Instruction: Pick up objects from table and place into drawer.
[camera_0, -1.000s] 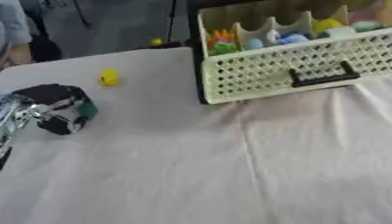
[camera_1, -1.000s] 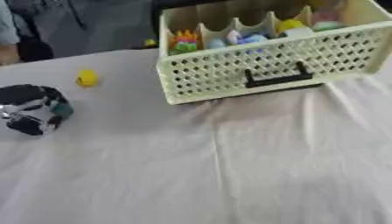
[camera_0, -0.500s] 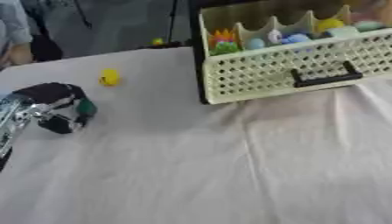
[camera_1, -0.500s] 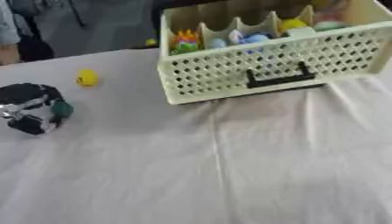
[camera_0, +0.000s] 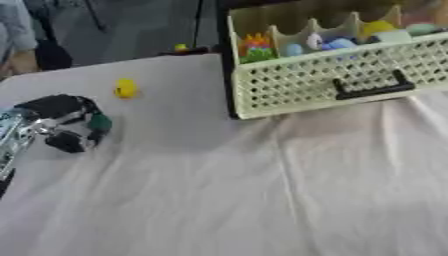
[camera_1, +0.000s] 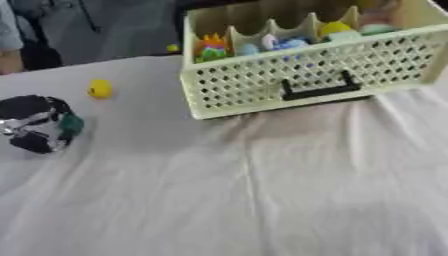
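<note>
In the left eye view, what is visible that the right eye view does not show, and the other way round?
Only the left eye view shows the silver forearm behind the left hand, at the picture's left edge. Only the right eye view shows the drawer's right end wall and the cloth beyond it. Both show the left hand, curled around something green, the small yellow object on the table, and the cream perforated drawer with its black handle and coloured items inside. The right hand shows in neither.
</note>
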